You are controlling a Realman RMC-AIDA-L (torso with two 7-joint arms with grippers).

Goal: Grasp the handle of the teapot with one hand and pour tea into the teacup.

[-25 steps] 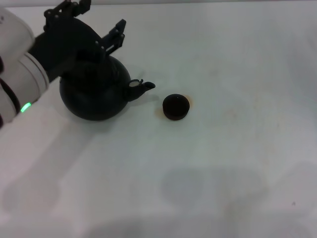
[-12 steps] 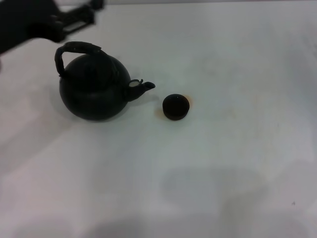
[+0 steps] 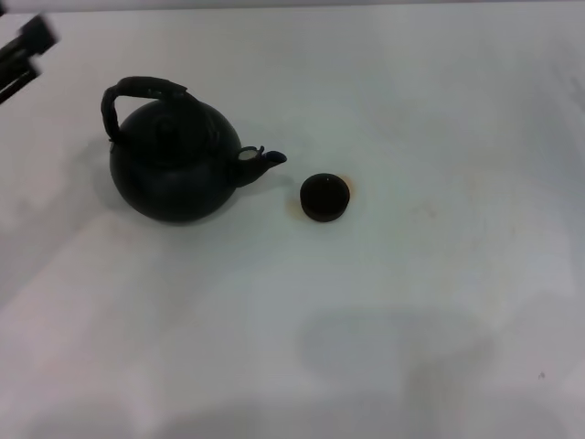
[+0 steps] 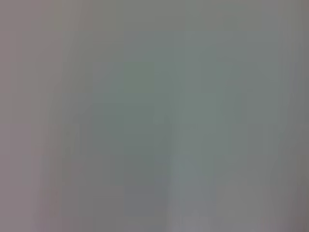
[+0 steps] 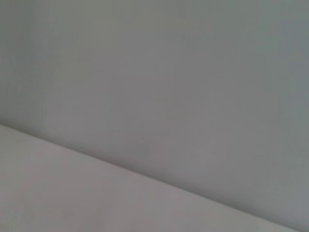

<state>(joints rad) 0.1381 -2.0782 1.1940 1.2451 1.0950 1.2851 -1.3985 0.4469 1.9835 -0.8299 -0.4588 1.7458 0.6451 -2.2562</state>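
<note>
The black teapot point(image 3: 174, 165) stands upright on the white table at the left, its spout point(image 3: 265, 160) pointing right at the teacup. Its arched handle point(image 3: 137, 91) curves over the top, free of any gripper. The small black teacup point(image 3: 324, 197) sits just right of the spout, apart from it. My left gripper point(image 3: 23, 55) shows only as black fingertips at the far left edge, well away from the teapot and holding nothing. My right gripper is out of view. Both wrist views show only blank grey surface.
The white table point(image 3: 411, 302) stretches wide to the right and front of the teacup. A faint orange stain point(image 3: 350, 189) lies beside the teacup.
My left gripper has moved away from the handle and pulled back to the left, almost out of the head view. The teapot and teacup stay in place.
</note>
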